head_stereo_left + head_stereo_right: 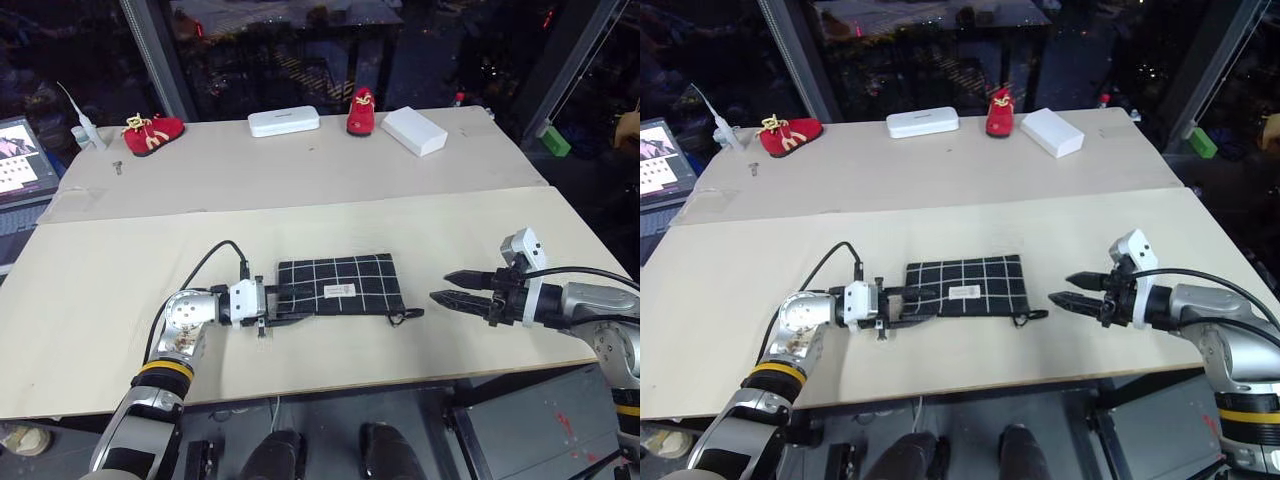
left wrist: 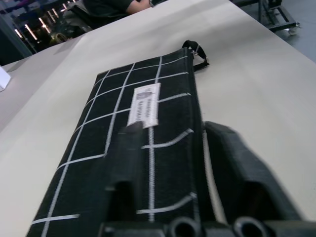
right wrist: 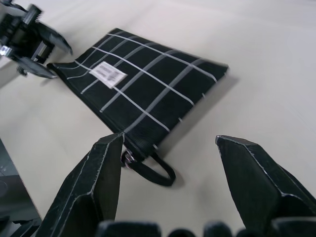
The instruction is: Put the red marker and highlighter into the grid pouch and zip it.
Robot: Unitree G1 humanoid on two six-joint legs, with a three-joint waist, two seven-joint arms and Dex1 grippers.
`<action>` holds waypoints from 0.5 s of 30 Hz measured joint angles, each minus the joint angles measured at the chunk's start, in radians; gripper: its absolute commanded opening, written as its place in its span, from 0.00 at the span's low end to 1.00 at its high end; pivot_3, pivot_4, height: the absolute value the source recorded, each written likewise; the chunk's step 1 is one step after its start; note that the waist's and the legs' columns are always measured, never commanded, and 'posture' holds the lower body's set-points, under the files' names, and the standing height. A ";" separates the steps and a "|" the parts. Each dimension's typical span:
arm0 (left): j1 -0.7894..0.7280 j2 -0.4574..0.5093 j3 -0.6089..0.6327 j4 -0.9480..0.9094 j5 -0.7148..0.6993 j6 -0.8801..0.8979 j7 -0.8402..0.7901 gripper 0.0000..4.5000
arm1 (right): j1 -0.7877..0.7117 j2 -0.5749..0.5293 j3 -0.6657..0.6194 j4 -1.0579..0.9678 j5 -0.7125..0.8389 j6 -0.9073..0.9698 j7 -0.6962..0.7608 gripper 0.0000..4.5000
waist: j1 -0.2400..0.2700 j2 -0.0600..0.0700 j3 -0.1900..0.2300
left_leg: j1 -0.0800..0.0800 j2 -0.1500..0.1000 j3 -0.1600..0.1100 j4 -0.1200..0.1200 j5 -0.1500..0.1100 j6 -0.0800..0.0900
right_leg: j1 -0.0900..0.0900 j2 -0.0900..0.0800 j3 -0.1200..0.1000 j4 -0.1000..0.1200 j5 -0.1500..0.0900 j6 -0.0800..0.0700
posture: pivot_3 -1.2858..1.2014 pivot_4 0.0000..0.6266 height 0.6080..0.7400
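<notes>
The grid pouch (image 1: 340, 275) lies flat at the middle of the table, label up, zip along its near edge. Its pull cord (image 1: 405, 316) trails off the right end. My left gripper (image 1: 303, 303) is at the pouch's left end and open: one finger (image 2: 129, 148) rests over the fabric, the other (image 2: 232, 158) sits just past the zip edge. My right gripper (image 1: 440, 287) hovers open to the right of the cord (image 3: 158, 170), pointing at it without touching. The red marker and the highlighter are out of view.
At the back of the table stand two red shoes (image 1: 153, 133) (image 1: 361, 112) and two white boxes (image 1: 283, 121) (image 1: 414, 130). A laptop (image 1: 25, 160) sits off the left edge, and a green block (image 1: 556, 142) lies beyond the right corner.
</notes>
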 measured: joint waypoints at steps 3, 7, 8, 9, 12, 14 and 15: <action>0.048 -0.007 0.021 -0.123 -0.031 0.114 0.076 0.94 | -0.003 -0.008 0.008 0.055 -0.024 -0.025 0.006 0.75 | -0.002 0.000 0.000 | 0.000 0.000 0.000 0.000 0.000 0.000 | 0.000 0.000 0.001 0.000 0.000 0.000 | 0.52 0.24 1.00; 0.145 -0.014 0.042 -0.352 -0.114 0.388 0.206 0.94 | -0.025 -0.009 0.025 0.121 -0.047 -0.062 0.024 0.75 | -0.007 0.000 0.000 | 0.000 0.000 0.001 0.000 0.000 0.000 | 0.000 0.000 0.002 0.001 0.000 0.000 | 0.52 0.24 1.00; 0.166 -0.015 0.054 -0.403 -0.139 0.463 0.246 0.94 | -0.034 -0.009 0.027 0.140 -0.050 -0.074 0.026 0.75 | -0.007 0.000 0.000 | 0.001 0.000 0.001 0.000 0.000 0.000 | 0.000 0.000 0.002 0.001 0.000 0.000 | 0.52 0.24 1.00; 0.185 -0.020 0.073 -0.452 -0.163 0.541 0.307 0.94 | -0.049 -0.009 0.029 0.163 -0.055 -0.086 0.028 0.75 | -0.009 0.000 0.000 | 0.001 0.000 0.001 0.000 0.000 0.000 | 0.000 0.000 0.002 0.001 0.000 0.001 | 0.52 0.24 1.00; 0.243 -0.034 0.190 -0.563 -0.229 0.751 0.537 0.94 | -0.099 -0.001 0.012 0.253 -0.067 -0.138 0.022 0.75 | -0.017 0.000 0.000 | 0.002 0.001 0.001 0.000 0.000 0.000 | 0.001 0.001 0.002 0.001 0.000 0.001 | 0.52 0.24 1.00; 0.291 -0.034 0.275 -0.603 -0.252 0.831 0.658 0.94 | -0.114 0.004 -0.001 0.307 -0.068 -0.164 0.015 0.75 | -0.021 -0.001 0.000 | 0.003 0.001 0.001 0.000 0.000 0.000 | 0.001 0.002 0.002 0.001 0.000 0.001 | 0.52 0.24 1.00; 0.328 -0.033 0.319 -0.626 -0.263 0.867 0.713 0.94 | -0.123 0.008 -0.009 0.346 -0.069 -0.173 0.009 0.75 | -0.021 0.000 0.000 | 0.003 0.001 0.001 0.000 0.000 0.000 | 0.001 0.001 0.002 0.001 0.000 0.001 | 0.52 0.24 1.00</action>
